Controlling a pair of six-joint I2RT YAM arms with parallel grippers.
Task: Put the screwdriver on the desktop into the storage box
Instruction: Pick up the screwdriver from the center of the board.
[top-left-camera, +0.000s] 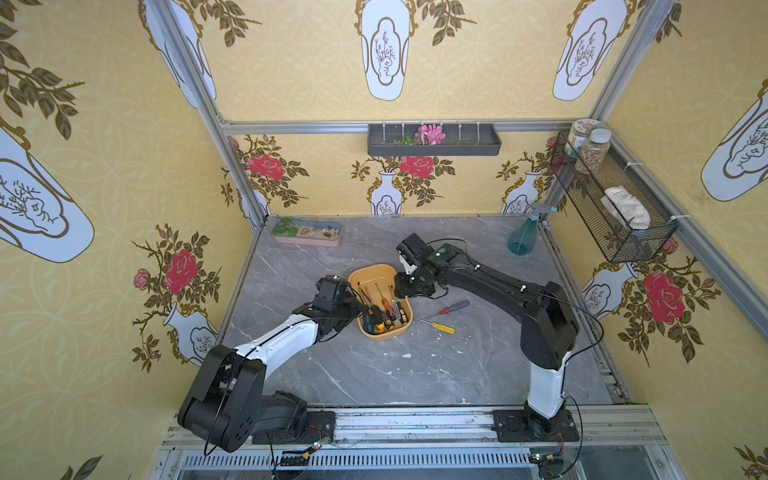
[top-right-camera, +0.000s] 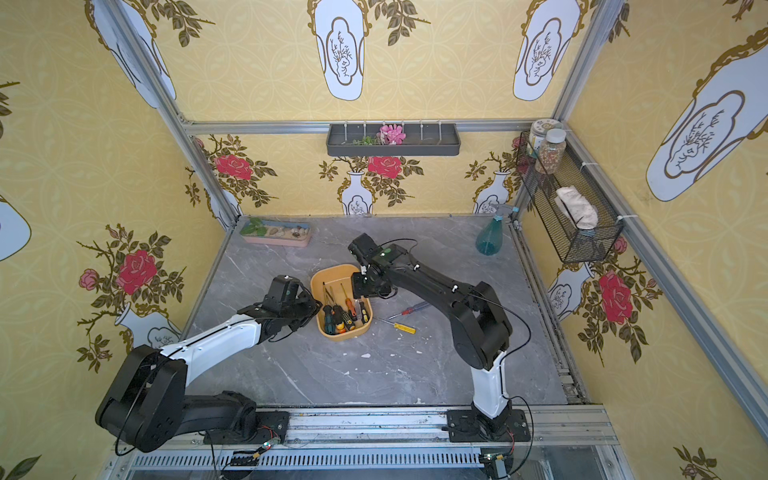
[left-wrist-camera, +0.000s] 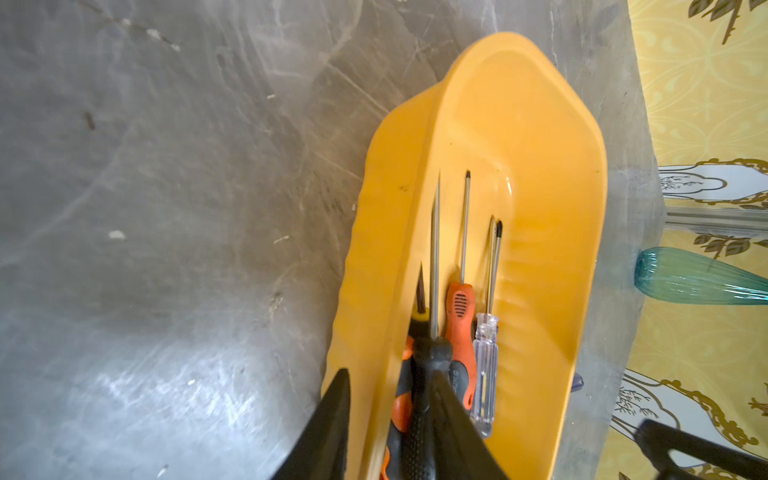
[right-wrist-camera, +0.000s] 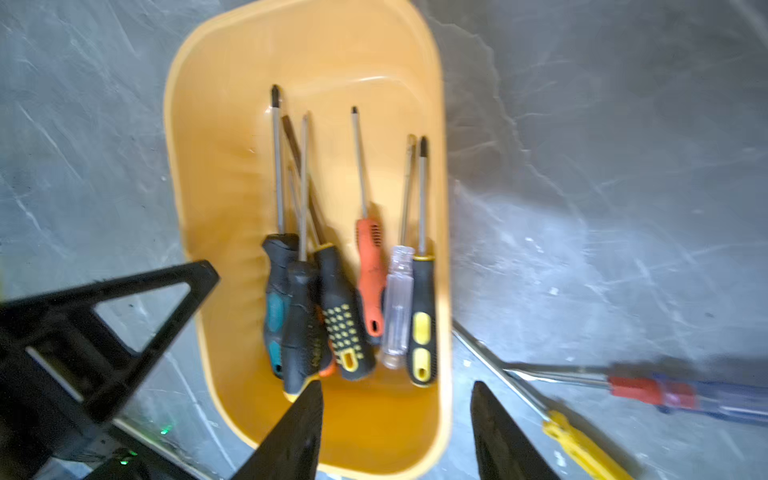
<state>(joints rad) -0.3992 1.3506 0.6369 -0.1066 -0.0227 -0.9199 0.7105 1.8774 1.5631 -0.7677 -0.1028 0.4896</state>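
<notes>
7 screwdrivers (right-wrist-camera: 370, 270) in 1 storage box (right-wrist-camera: 208, 124), 2 on the desktop (right-wrist-camera: 623, 166).

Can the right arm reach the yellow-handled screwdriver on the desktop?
Probably yes: the yellow-handled screwdriver lies exposed on the grey stone-look desktop, on the right pincer's side of the yellow-orange plastic storage box; pincer open, empty.

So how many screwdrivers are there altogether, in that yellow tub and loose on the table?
Screwdrivers in the storage box: 7, one mostly buried under the others
Screwdrivers loose on the desktop: 2, a yellow-handled screwdriver and a red-and-blue-handled screwdriver
Total: 9
</notes>
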